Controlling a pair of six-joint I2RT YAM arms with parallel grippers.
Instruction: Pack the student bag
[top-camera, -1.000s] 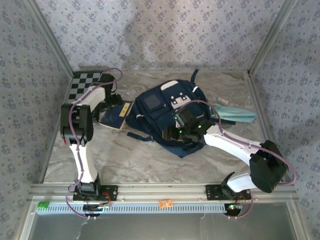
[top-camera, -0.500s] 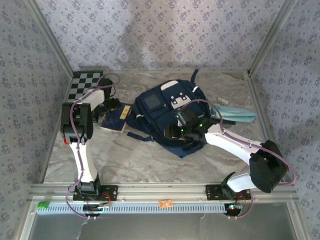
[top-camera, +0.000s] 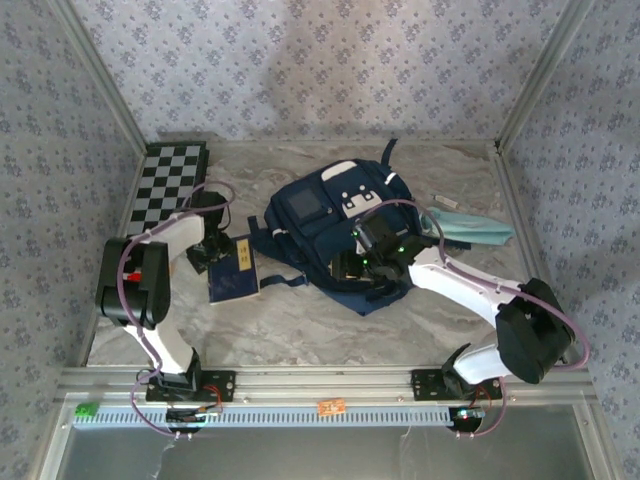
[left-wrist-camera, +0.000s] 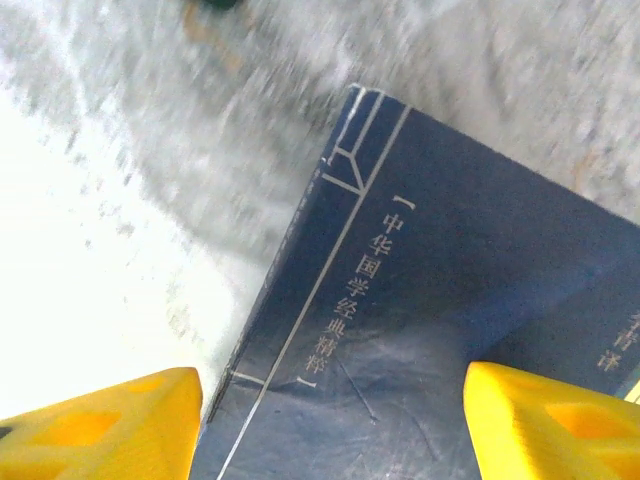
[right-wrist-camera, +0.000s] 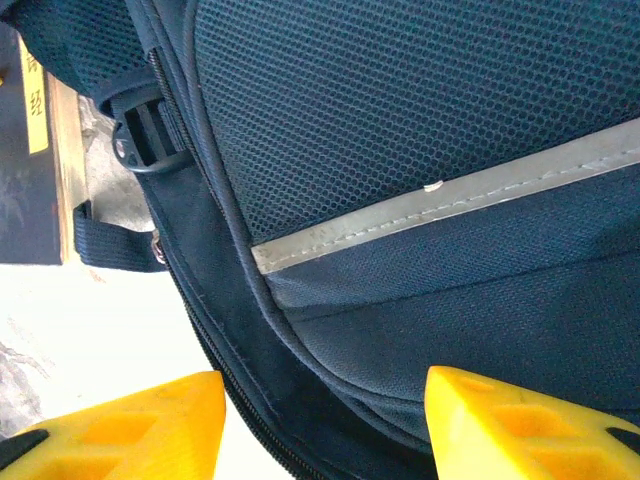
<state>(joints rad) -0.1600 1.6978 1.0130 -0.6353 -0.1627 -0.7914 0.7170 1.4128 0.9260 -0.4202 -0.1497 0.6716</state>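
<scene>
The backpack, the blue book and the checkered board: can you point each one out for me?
student bag (top-camera: 318, 232), top external view, on its navy front fabric.
book (top-camera: 235, 280), top external view, on its dark cover.
checkerboard (top-camera: 172, 185), top external view, at its middle squares.

Grey-striped navy student bag (top-camera: 310, 215), dark-blue book (top-camera: 232, 282), black-and-white checkerboard (top-camera: 170, 182), light-blue pouch (top-camera: 472, 228), marbled table (top-camera: 300, 325).

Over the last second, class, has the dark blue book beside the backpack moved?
Yes. The book slid toward the near edge of the table, away from the checkerboard mat, while the student bag stayed put.
</scene>
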